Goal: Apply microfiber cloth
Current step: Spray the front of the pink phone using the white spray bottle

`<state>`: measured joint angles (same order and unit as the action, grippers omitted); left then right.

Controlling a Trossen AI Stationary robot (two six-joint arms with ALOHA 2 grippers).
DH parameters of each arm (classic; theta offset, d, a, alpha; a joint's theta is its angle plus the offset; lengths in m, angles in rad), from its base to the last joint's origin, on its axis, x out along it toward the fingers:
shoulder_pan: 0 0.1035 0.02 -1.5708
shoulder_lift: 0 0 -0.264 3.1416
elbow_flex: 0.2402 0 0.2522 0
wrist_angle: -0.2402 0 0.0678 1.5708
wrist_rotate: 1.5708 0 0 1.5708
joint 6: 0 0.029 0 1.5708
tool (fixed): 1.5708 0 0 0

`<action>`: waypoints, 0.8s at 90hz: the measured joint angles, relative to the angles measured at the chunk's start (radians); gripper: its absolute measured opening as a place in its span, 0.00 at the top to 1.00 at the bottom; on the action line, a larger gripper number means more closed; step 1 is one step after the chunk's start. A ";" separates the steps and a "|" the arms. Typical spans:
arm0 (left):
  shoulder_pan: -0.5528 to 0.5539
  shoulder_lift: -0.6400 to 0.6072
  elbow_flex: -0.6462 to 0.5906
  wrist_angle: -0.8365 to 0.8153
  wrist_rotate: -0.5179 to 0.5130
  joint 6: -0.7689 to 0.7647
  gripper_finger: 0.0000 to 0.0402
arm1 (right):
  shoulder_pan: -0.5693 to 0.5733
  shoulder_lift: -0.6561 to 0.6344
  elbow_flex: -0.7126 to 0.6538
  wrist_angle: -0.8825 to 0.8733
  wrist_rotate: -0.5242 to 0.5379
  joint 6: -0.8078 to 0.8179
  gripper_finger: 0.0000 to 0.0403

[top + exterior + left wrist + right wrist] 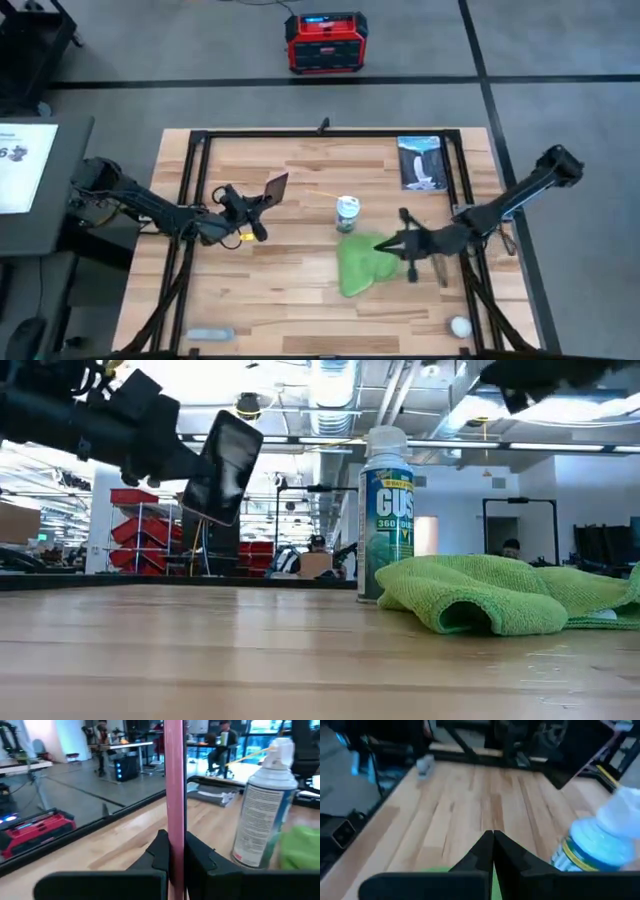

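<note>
Jaws of the left gripper [175, 857] clamp the pink phone [175, 780] edge-on above the tabletop [290, 290]; the right gripper [385, 243] is closed and empty above the green cloth [362, 265] beside the spray can [347, 213]. Risks — a loose pinch dropping the phone, or an arm knocking over the can.

1. The high view is looking straight down on the whole wooden table [300, 290] and both arms
2. The low view is sitting at tabletop height, facing level across toward the room
3. Each wrist view is peering forward past its own fingers, close in
4. All four are sharing the spray can [347, 214]
</note>
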<state>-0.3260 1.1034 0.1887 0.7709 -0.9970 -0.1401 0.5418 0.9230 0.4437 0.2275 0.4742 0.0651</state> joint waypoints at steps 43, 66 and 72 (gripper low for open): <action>0.140 0.005 0.000 0.147 0.025 0.172 0.99 | -0.300 0.005 -0.191 0.423 -0.388 0.009 1.00; 0.183 0.005 0.001 0.220 0.050 0.209 0.99 | -0.411 0.123 0.144 -0.045 -0.449 -0.010 1.00; 0.183 0.007 0.001 0.233 0.050 0.211 0.99 | -0.420 0.148 0.238 -0.156 -0.452 -0.042 1.00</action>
<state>-0.1432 1.1108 0.1894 1.0038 -0.9468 0.0711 0.1215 1.0711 0.6814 0.0710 0.0223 0.0234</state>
